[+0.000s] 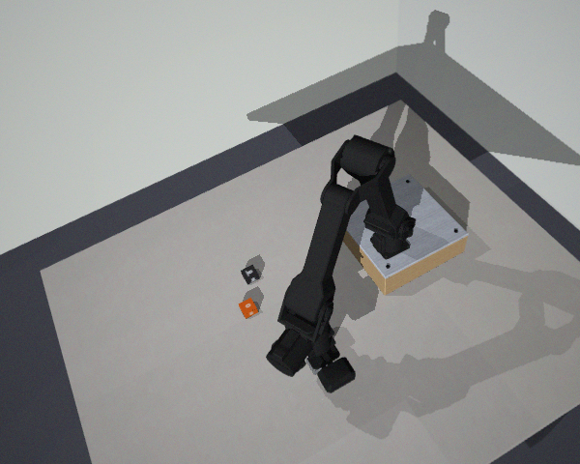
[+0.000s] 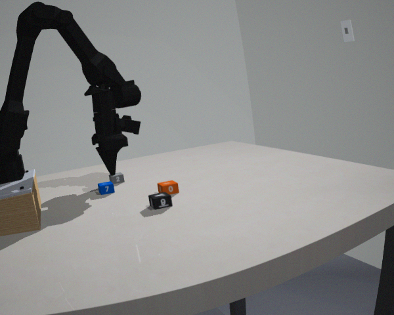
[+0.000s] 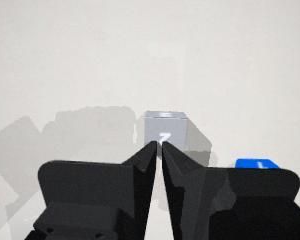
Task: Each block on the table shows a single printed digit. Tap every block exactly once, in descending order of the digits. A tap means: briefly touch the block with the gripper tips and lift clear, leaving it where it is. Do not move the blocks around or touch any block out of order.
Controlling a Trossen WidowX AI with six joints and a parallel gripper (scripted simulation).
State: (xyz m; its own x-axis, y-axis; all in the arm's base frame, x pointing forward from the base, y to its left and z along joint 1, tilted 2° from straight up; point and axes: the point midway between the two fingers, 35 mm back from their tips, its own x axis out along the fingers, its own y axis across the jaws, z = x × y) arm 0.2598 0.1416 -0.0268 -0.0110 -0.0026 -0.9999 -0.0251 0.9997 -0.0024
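- Four digit blocks: one grey block [image 2: 116, 178], one blue block [image 2: 106, 188], one orange block [image 2: 168, 187], one black block [image 2: 160, 200].
- One table [image 2: 258, 210].
- One arm [image 2: 98, 71].

From above I see my arm [image 1: 325, 249] reaching out from its base plate [image 1: 420, 234] across the desk [image 1: 155, 349]. Left of the forearm sit a black block [image 1: 249, 274] and, just beside it, an orange block [image 1: 247, 308], apart.
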